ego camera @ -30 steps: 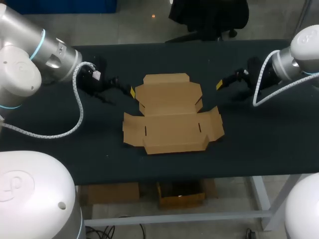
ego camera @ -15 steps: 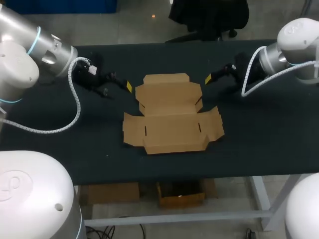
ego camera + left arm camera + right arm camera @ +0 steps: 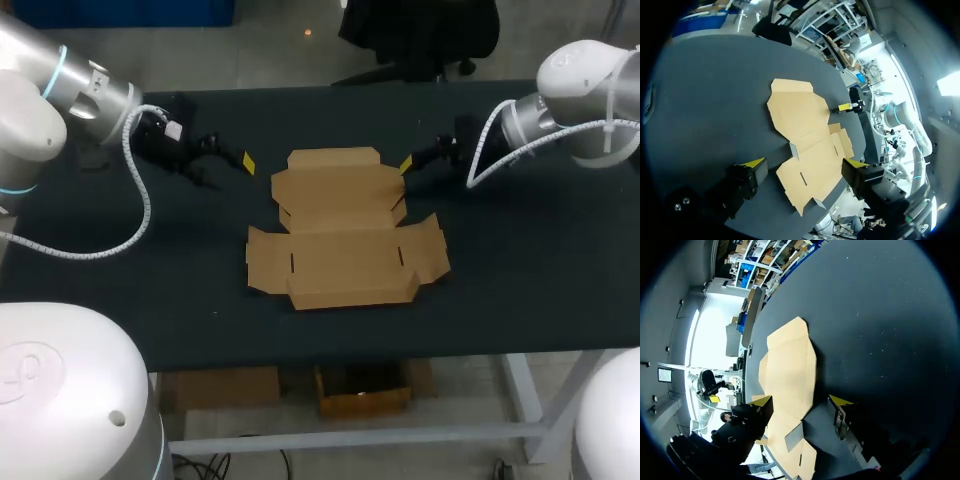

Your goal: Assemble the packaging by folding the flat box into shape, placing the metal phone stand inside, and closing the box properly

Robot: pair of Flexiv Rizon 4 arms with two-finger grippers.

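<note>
Cardboard box (image 3: 345, 232) lies flat and unfolded mid table (image 3: 540, 270), flaps spread, lid panel toward far side. L gripper (image 3: 805, 163) hovers well above table by box's far-left corner, a bit apart from it. Fingers wide, nothing betw them; box lies ahead in wrist view. R gripper (image 3: 801, 400) is at lid panel's far-right corner, yellow tip v. close to cardboard edge; can't tell if touching. Fingers also spread wide, holding nothing. Both arms come in over far half of table.
</note>
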